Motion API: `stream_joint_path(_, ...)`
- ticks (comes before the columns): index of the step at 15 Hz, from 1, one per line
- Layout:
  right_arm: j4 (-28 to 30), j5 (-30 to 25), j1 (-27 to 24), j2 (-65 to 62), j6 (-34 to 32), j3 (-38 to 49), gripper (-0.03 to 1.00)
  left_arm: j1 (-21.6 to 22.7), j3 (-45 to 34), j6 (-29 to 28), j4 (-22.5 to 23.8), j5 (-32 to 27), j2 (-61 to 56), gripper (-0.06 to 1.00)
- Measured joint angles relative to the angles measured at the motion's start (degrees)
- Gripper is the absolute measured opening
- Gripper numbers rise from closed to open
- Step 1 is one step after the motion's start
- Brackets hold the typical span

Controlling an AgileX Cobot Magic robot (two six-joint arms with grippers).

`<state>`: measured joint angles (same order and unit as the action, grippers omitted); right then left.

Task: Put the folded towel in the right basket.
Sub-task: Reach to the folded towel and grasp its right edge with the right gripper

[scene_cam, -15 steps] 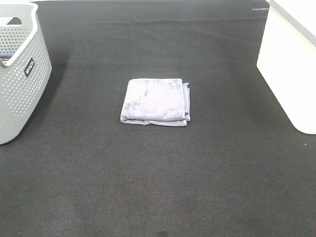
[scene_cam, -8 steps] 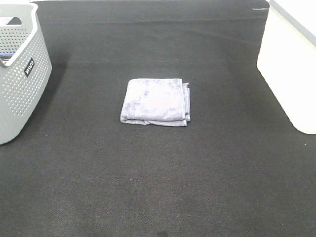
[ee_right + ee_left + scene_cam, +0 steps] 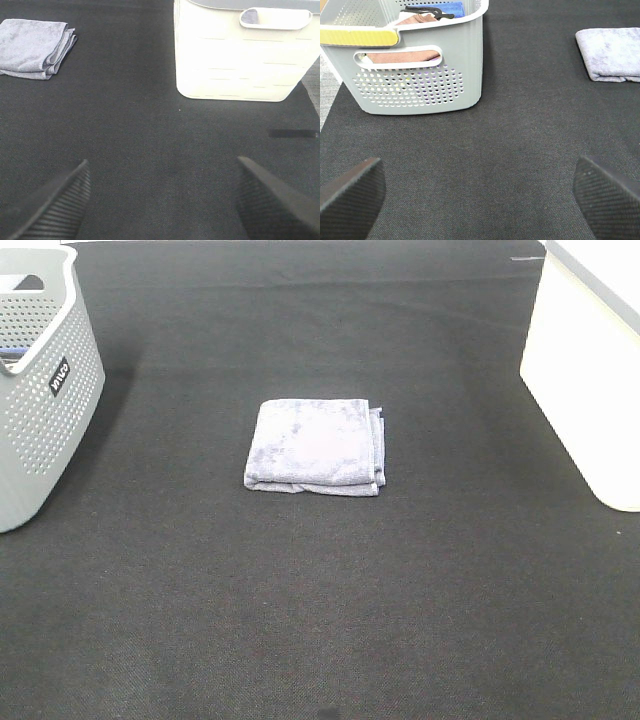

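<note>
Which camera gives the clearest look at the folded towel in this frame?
Exterior high: the folded towel lies whole and unobstructed, all edges visible. The left wrist view clips it at the frame edge. The right wrist view shows its stacked fold layers, but there too it runs off the frame.

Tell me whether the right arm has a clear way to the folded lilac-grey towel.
Probably yes. The right gripper, jaws open, faces only black mat before the folded lilac-grey towel, which lies flat, uncovered; the cream plastic basket stands apart from it.
</note>
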<state>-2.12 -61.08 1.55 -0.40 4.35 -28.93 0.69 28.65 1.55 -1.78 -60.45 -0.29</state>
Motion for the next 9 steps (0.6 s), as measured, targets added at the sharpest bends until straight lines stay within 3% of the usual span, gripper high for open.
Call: stream_joint_path(9, 0.0, 0.0, 0.0, 0.0, 0.0, 0.0, 0.74, 0.0, 0.0, 0.0, 0.0, 0.0, 0.0, 0.97)
